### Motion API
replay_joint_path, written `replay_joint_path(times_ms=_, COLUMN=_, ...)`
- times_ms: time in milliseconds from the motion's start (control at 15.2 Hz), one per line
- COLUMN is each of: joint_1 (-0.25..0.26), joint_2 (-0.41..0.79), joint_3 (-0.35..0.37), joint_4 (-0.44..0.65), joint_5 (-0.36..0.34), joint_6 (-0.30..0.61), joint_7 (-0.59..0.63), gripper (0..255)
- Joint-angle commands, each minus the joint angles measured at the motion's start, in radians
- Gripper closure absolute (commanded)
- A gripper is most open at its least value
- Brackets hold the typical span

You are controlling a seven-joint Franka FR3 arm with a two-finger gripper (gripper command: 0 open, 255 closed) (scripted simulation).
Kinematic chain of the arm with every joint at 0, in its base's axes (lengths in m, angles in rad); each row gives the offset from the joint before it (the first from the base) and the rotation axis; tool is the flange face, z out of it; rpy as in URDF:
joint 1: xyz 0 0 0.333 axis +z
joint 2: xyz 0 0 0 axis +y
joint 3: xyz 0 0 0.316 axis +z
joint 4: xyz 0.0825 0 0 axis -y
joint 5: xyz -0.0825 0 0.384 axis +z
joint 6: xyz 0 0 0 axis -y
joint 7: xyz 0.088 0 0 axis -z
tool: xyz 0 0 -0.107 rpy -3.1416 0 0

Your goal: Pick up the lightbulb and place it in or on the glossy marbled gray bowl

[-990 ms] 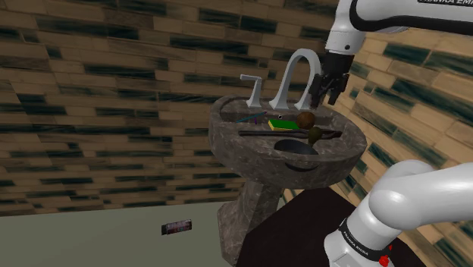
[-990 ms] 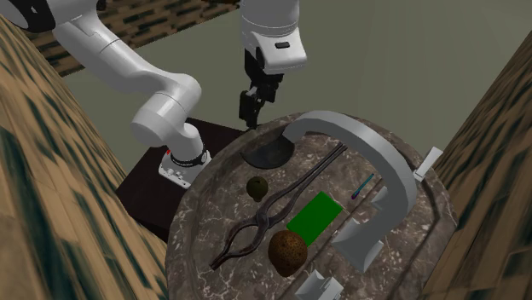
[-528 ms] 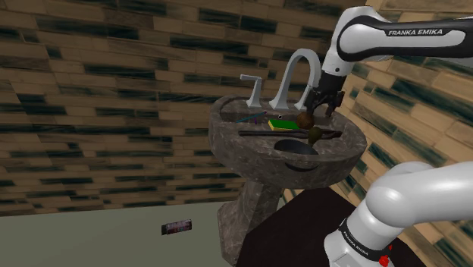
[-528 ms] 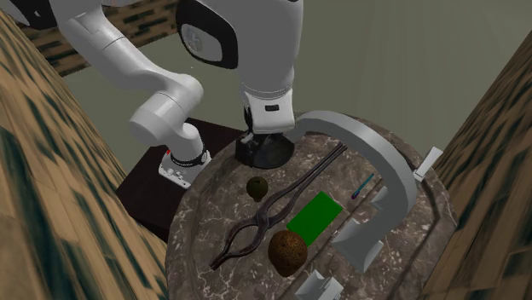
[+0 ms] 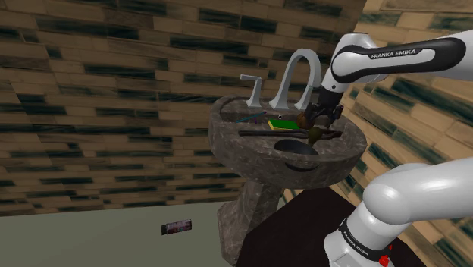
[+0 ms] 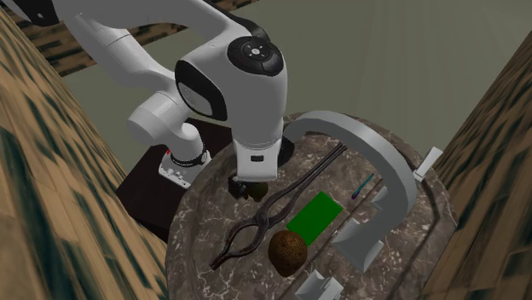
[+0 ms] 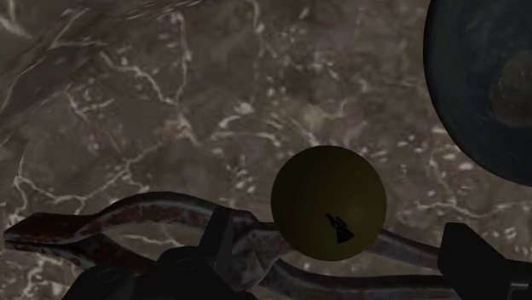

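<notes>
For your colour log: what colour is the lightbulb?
The lightbulb is dark olive; the wrist view shows it best.

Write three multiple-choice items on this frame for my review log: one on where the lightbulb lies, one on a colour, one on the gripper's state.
1. Where does the lightbulb lie?
A. in the dark bowl
B. on the marbled sink, by the tongs
C. on the floor

2. What colour is the flat block beside the tongs?
A. red
B. blue
C. green

3. How does the gripper stand?
A. open, one finger on each side of the lightbulb
B. shut on the tongs
C. shut on the lightbulb

Answers:
1 B: the wrist view shows it on bare marble next to the tongs, outside the bowl.
2 C: it shows plain green in the second exterior view.
3 A: in the wrist view the fingers stand apart, wider than the lightbulb.
</notes>
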Motion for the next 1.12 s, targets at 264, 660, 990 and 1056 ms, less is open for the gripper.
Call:
replay_joint_path(times_ms=264, joint_1=-0.002, joint_2=0.027, joint_3=-0.009, joint_4=-0.061, joint_5=-0.006, joint_6=0.09, joint_7=0.003, gripper=0)
replay_joint_path(times_ms=660, joint_1=-0.002, joint_2=0.027, joint_3=-0.009, joint_4=-0.061, joint_5=-0.006, joint_6=0.09, joint_7=0.003, gripper=0)
replay_joint_path(times_ms=990, joint_1=-0.002, joint_2=0.028, joint_3=-0.009, joint_4=-0.061, joint_5=-0.006, joint_6=0.09, joint_7=0.003, gripper=255)
replay_joint_path(times_ms=1056, joint_1=-0.002, joint_2=0.028, joint_3=-0.009, joint_4=-0.061, joint_5=-0.006, joint_6=0.09, joint_7=0.003, gripper=255)
